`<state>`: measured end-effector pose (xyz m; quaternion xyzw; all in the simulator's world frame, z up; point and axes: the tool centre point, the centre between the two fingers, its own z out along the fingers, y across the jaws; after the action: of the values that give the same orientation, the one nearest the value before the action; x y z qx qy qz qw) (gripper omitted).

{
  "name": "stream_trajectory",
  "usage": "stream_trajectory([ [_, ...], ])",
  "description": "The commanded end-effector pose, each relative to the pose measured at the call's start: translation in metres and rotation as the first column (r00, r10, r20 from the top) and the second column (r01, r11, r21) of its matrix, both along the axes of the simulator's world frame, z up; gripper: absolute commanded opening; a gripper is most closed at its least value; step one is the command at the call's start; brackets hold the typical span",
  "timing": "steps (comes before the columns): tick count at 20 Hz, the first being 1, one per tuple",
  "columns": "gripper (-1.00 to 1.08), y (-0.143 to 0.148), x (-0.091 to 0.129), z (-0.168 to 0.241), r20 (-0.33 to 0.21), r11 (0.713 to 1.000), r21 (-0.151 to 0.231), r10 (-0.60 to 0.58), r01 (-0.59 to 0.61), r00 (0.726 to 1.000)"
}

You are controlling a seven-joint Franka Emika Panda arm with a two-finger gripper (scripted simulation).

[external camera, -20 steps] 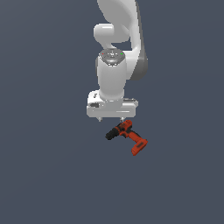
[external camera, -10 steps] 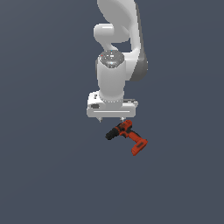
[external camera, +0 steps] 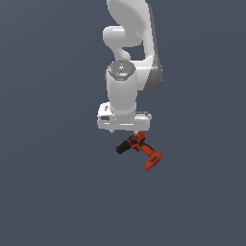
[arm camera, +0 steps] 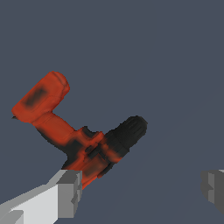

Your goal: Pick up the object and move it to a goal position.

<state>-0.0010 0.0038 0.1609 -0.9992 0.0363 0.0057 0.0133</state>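
Observation:
The red-orange drill [external camera: 140,149] lies on its side on the dark grey floor, with its black chuck toward the exterior view's left and its battery base [external camera: 153,162] toward the right. My gripper [external camera: 124,130] hangs just above it, open and empty, a little to the left of the drill's body. In the wrist view the drill [arm camera: 78,135] lies close to one grey finger [arm camera: 65,194]. The other finger [arm camera: 213,187] stands far off to the side. The gripper [arm camera: 140,192] holds nothing between its fingers.
The white arm [external camera: 129,43] rises straight up behind the hand. The plain dark grey floor [external camera: 48,192] lies all around the drill. No goal marker shows.
The hand has shifted only slightly above the drill, perhaps a touch lower. The drill has not moved and the gripper stays open.

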Motion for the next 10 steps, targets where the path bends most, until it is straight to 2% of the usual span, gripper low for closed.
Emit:
stream_trajectory([
  [1, 1.08, 0.004, -0.004, -0.007, -0.021, 0.999, 0.019, -0.046, 0.046, 0.999],
  [6, 1.08, 0.017, -0.014, -0.027, -0.091, 0.981, 0.067, -0.177, 0.183, 0.98],
  [10, 1.08, 0.031, -0.025, -0.047, -0.177, 0.939, 0.1, -0.308, 0.328, 0.935],
])
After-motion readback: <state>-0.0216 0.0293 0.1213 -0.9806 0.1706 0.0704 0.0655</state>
